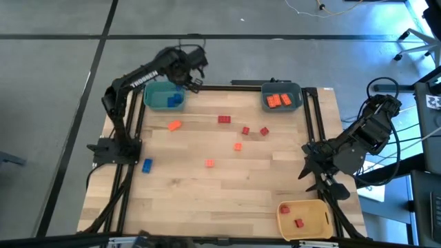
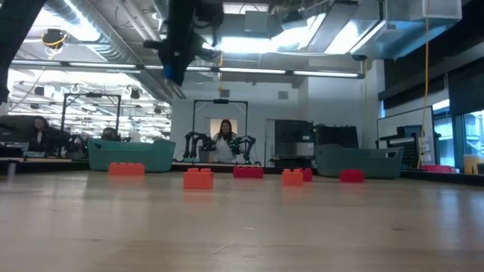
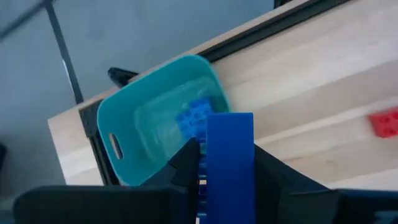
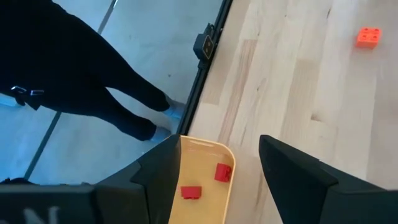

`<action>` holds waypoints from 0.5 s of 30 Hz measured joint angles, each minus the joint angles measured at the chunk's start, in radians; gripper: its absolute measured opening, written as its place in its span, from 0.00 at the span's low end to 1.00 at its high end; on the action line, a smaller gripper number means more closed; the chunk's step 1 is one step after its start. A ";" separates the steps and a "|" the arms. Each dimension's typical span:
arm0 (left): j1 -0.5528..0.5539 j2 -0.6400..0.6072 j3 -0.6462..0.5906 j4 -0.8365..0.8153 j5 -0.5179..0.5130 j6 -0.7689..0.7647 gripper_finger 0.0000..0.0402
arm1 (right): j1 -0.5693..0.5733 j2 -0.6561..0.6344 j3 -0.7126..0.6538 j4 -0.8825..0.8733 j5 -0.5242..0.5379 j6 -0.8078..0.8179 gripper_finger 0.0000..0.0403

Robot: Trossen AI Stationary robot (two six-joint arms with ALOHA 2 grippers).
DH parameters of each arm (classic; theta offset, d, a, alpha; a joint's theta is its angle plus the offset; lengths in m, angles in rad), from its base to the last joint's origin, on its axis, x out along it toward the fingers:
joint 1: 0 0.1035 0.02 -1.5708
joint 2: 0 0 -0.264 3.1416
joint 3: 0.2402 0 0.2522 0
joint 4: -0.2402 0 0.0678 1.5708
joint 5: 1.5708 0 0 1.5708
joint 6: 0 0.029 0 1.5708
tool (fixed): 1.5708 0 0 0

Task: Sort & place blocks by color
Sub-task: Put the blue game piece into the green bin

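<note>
My left gripper [image 1: 191, 77] hangs high by the far right corner of the teal bin [image 1: 160, 96], shut on a blue block [image 3: 229, 155]. In the low view that block [image 2: 175, 73] shows under the gripper, far above the table. More blue blocks [image 1: 173, 101] lie in the teal bin. Orange blocks [image 1: 278, 100] lie in the grey-blue bin [image 1: 281, 88], and red blocks [image 1: 298, 222] in the yellow bin [image 1: 311, 219]. Loose orange [image 1: 174, 125], red [image 1: 224, 119] and blue [image 1: 147, 164] blocks lie on the table. My right gripper [image 4: 214, 163] waits open above the yellow bin. My left gripper pinches the blue block by two opposite sides [image 3: 208, 163] between its two fingers. The fingers [image 3: 186, 160] slant down from above. The block's free end [image 3: 229, 124] sticks out past the fingertips, and the block is lifted clear of table and bin.
Further red blocks [image 1: 264, 131] and orange blocks [image 1: 209, 162] lie scattered over the middle of the wooden table. A black frame [image 1: 310, 124] runs along the table's sides. In the low view, a person [image 2: 224, 140] sits in the room behind the table.
</note>
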 joint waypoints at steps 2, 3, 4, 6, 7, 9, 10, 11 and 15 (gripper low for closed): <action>0.053 0.000 0.000 -0.014 0.029 0.021 0.20 | 0.000 0.000 0.000 0.000 0.002 0.012 0.54; 0.075 0.000 0.000 -0.026 0.038 0.028 0.20 | 0.000 0.000 0.000 0.000 0.002 0.020 0.54; 0.097 0.000 -0.001 -0.033 0.045 0.038 0.20 | 0.000 0.000 0.000 0.000 0.002 0.024 0.54; 0.131 -0.001 -0.022 -0.028 0.056 0.053 0.20 | 0.000 0.000 0.000 0.000 0.002 0.023 0.54; 0.149 -0.001 -0.036 -0.027 0.061 0.059 0.20 | 0.000 0.000 0.000 0.000 0.006 0.023 0.54; 0.182 0.000 -0.078 -0.025 0.079 0.072 0.20 | 0.000 0.000 0.000 0.000 0.028 0.019 0.54; 0.199 0.000 -0.105 -0.019 0.087 0.078 0.20 | 0.000 0.000 0.000 -0.001 0.042 0.016 0.54; 0.214 0.000 -0.140 -0.004 0.088 0.089 0.20 | 0.000 0.000 0.000 -0.002 0.052 0.012 0.54; 0.268 0.000 -0.275 0.124 0.097 0.126 0.20 | -0.001 0.000 0.000 -0.002 0.058 -0.003 0.54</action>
